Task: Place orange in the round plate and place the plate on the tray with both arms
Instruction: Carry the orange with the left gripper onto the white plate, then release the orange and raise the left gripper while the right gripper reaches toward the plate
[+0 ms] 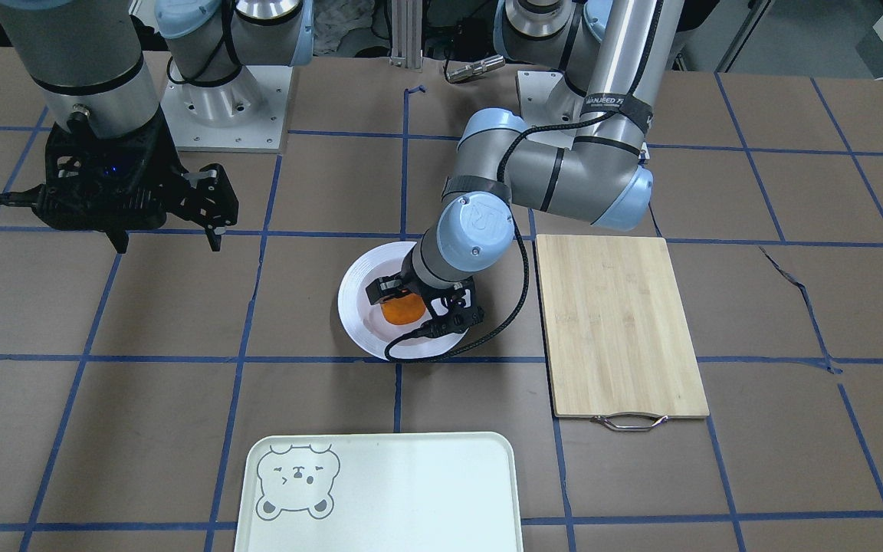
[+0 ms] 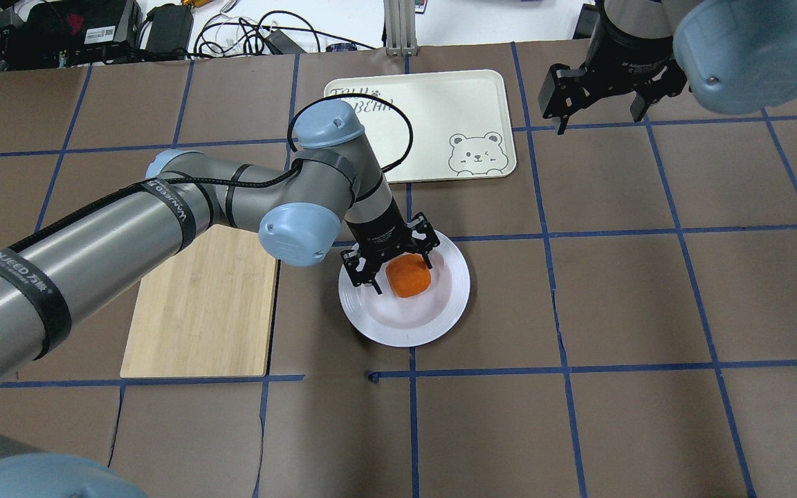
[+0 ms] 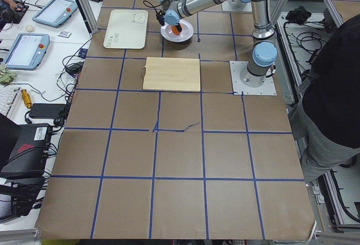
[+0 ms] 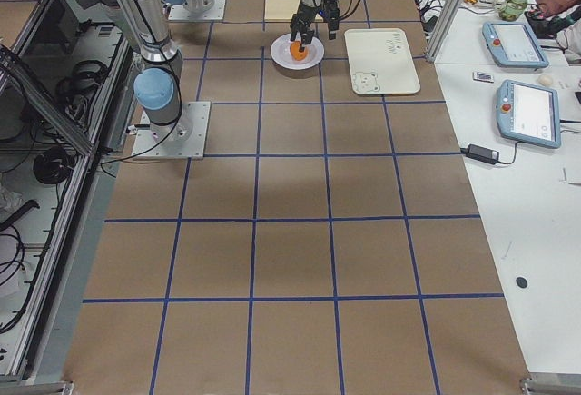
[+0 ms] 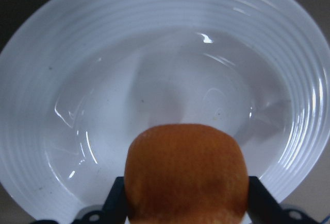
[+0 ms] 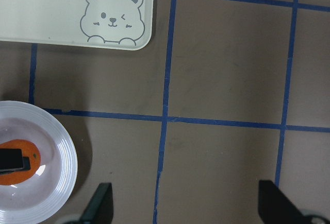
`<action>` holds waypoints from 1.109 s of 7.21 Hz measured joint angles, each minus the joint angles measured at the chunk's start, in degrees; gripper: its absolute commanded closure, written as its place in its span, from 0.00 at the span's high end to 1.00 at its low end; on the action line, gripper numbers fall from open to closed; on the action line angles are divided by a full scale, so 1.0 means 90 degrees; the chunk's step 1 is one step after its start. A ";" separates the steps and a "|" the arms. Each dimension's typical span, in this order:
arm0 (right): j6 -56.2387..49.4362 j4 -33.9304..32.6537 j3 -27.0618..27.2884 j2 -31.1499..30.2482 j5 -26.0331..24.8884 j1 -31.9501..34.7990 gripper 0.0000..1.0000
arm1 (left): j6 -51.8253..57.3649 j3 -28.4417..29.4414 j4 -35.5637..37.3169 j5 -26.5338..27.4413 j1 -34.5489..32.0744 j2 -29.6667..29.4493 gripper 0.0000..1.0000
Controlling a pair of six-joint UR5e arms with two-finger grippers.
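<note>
The orange (image 2: 409, 275) sits between the fingers of my left gripper (image 2: 396, 271), which is opening to release it just over the sunken centre of the round plate (image 2: 433, 325). In the left wrist view the orange (image 5: 186, 175) fills the lower middle, with a black finger beside each side and the white plate (image 5: 154, 69) close below. Whether the fruit touches the plate I cannot tell. My right gripper (image 2: 599, 121) hangs open and high over bare table, off to the plate's side. The tray (image 2: 433, 111) with the bear face lies beyond the plate.
A bamboo cutting board (image 2: 205, 304) with a metal handle lies beside the plate, under my left arm. The table is brown paper with blue tape lines. Cables and devices lie past the table's far edge, behind the tray.
</note>
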 measured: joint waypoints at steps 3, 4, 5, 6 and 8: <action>0.0005 -0.1159 0.0585 0.0008 0.0825 -0.0057 1.00 | 0.0614 0.1282 -0.1372 0.0964 0.0214 0.0427 1.00; -0.0014 -0.1326 0.0798 0.0014 0.1193 -0.0095 1.00 | 0.1110 0.1819 -0.2069 0.1154 0.0336 0.0666 1.00; -0.0009 -0.1483 0.1105 0.0029 0.1724 -0.0147 1.00 | 0.1634 0.2213 -0.2517 0.1332 0.0444 0.0978 1.00; 0.0014 -0.1777 0.1468 0.0046 0.2145 -0.0185 1.00 | 0.2075 0.2394 -0.2693 0.1534 0.0496 0.1331 1.00; 0.0040 -0.2868 0.2482 0.0102 0.2797 -0.0246 1.00 | 0.2890 0.2324 -0.2770 0.1770 0.0535 0.2006 0.97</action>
